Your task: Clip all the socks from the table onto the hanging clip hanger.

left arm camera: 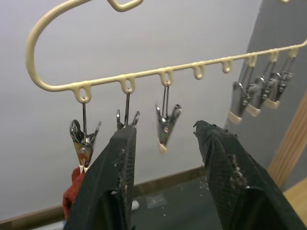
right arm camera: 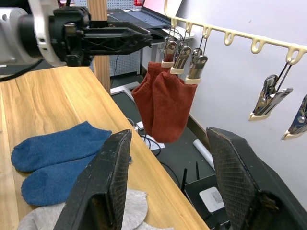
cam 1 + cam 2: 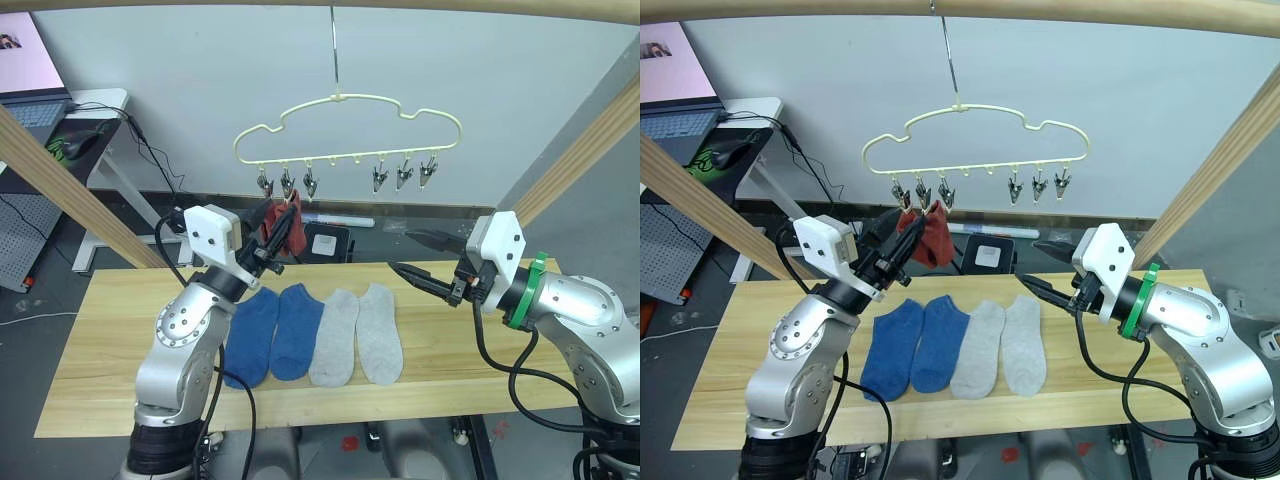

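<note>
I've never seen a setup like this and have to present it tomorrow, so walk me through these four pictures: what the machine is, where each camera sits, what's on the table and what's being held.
This is a humanoid robot with two arms, each ending in two black fingers. The two wide pictures come from a stereo camera on its head, looking down over both arms. The other two come from cameras on the wrists, looking along each arm's own fingers.

On the table lie four socks in a row: two blue socks and two grey socks. Above hangs a pale yellow clip hanger with six metal clips. Two red socks already hang from clips at the end on the robot's left.

The left gripper is raised beside those red socks, fingers open and holding nothing. The right gripper hovers over the table's far edge, also open and holding nothing.
</note>
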Controlling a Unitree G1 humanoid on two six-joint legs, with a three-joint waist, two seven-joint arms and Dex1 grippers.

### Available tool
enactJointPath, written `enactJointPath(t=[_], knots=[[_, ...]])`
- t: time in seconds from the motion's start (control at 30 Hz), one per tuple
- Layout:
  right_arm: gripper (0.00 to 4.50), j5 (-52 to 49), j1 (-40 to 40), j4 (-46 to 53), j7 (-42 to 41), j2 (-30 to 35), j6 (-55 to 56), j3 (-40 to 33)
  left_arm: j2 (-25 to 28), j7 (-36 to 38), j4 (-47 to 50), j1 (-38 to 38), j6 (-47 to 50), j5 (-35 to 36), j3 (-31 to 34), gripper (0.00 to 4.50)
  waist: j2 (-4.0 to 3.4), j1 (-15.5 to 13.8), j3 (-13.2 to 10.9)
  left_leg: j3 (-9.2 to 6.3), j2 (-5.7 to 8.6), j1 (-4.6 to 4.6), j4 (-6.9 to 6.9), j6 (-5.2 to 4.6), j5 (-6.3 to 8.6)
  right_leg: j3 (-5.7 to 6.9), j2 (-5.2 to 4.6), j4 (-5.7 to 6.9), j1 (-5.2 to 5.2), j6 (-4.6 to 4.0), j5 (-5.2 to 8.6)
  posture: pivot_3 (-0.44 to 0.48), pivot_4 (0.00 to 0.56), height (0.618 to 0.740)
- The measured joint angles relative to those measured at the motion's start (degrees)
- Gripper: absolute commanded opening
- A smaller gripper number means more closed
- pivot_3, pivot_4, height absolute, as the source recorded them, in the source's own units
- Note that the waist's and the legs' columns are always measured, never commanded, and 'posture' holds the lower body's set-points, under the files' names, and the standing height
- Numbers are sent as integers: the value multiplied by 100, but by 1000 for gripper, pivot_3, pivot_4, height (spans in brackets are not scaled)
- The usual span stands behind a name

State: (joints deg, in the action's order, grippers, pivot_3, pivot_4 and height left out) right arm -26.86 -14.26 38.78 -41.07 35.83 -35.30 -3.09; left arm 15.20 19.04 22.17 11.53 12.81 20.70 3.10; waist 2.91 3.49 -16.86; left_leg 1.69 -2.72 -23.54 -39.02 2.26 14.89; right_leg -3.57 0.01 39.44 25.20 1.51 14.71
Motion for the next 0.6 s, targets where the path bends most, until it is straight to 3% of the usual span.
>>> enactJointPath(t=[0.6], knots=[[2590, -349, -35, 139, 252, 56, -145, -26, -551, 38, -1448, 863, -727, -575, -279, 2150, 0, 118, 0, -5, 2, -12, 0, -7, -4, 4, -4, -13, -2, 10, -5, -178, 255, 738]])
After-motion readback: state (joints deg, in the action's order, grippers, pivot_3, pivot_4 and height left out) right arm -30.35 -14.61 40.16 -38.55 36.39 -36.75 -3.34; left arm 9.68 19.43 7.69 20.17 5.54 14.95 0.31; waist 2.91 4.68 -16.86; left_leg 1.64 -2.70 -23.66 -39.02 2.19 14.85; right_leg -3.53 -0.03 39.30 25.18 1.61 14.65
